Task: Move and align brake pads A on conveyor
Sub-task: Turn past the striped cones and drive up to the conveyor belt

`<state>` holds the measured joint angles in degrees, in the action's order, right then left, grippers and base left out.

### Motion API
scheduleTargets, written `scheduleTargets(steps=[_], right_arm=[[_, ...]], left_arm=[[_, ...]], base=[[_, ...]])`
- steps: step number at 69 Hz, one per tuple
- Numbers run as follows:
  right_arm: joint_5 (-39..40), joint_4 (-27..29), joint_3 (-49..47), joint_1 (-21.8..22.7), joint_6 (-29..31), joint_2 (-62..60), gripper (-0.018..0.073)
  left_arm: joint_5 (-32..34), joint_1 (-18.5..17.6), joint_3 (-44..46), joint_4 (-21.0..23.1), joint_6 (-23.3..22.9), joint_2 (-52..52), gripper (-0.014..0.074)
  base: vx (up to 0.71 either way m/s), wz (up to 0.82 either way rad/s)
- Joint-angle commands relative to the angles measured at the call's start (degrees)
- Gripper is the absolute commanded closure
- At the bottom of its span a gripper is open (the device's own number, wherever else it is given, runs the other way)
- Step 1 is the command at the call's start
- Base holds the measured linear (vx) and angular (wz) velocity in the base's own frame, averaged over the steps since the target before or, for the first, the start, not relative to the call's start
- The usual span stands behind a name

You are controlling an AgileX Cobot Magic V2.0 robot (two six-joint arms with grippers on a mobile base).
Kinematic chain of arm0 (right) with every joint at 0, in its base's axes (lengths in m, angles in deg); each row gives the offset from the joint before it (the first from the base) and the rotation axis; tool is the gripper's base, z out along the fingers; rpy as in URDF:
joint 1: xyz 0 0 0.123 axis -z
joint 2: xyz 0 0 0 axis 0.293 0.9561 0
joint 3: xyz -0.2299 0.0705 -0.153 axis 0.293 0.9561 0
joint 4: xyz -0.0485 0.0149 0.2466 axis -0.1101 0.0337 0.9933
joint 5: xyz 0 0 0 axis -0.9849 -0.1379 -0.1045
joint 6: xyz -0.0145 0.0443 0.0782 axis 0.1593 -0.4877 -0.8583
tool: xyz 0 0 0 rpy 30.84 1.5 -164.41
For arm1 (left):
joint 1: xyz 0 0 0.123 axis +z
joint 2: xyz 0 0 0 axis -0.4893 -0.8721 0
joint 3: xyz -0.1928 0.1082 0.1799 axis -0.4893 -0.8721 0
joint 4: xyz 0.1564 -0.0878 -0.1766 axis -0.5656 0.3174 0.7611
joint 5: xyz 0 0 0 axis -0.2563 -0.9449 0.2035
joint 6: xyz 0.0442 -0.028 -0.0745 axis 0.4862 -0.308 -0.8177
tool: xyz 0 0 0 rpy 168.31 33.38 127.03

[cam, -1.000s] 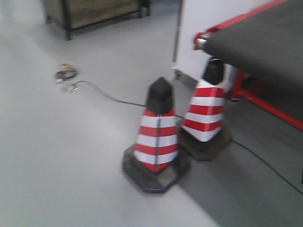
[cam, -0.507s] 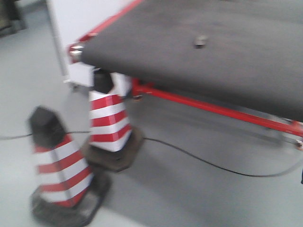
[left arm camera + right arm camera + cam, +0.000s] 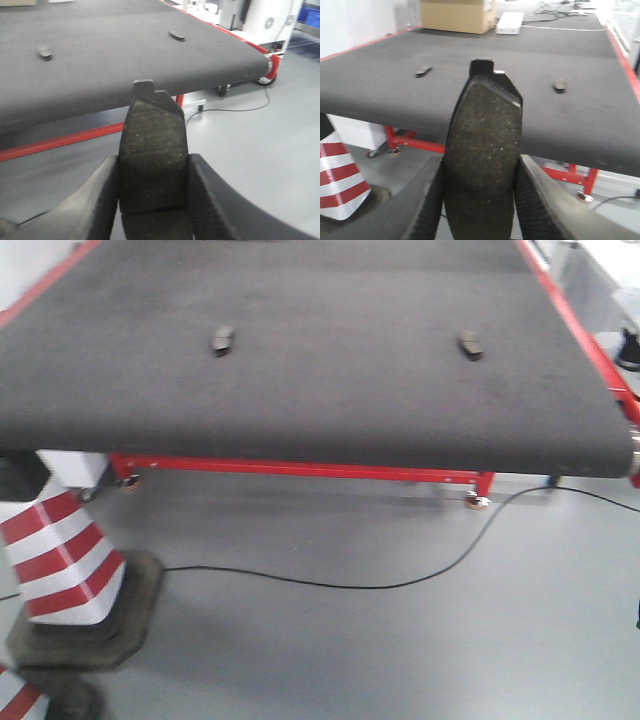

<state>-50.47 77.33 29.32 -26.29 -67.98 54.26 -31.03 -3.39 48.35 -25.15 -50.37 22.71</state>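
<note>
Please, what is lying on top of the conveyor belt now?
On the conveyor two brake pads lie apart: one on the left, one on the right. Its far end holds a cardboard box and a white box. Each gripper's closed fingers hide some belt.

Front view looks down on conveyor [image 3: 300, 390], both wrist views face it low

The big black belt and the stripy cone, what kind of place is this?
Probably a factory or workshop floor. A wide conveyor on a red frame carries small brake pads, a red-and-white safety cone stands beside it, and a cable trails over the grey concrete floor.
</note>
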Motion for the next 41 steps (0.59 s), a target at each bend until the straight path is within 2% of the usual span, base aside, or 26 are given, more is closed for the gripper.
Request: scheduleTargets(steps=[1,23,41], right_arm=[[5.31,0.26,-1.51,0.41,0.39,0.47,0.0564],[5.31,0.26,-1.51,0.41,0.39,0.47,0.0564],[5.31,0.26,-1.51,0.41,0.39,0.47,0.0564]], left_arm=[[5.60,-0.16,1.65,-0.08,0.07,-0.87,0.0602],[5.60,-0.16,1.65,-0.08,0.07,-0.87,0.0602],[5.60,-0.16,1.65,-0.08,0.07,-0.87,0.0602]], base=[[0.10,-0.40],[0.12,-0.17],[0.29,-0.08]])
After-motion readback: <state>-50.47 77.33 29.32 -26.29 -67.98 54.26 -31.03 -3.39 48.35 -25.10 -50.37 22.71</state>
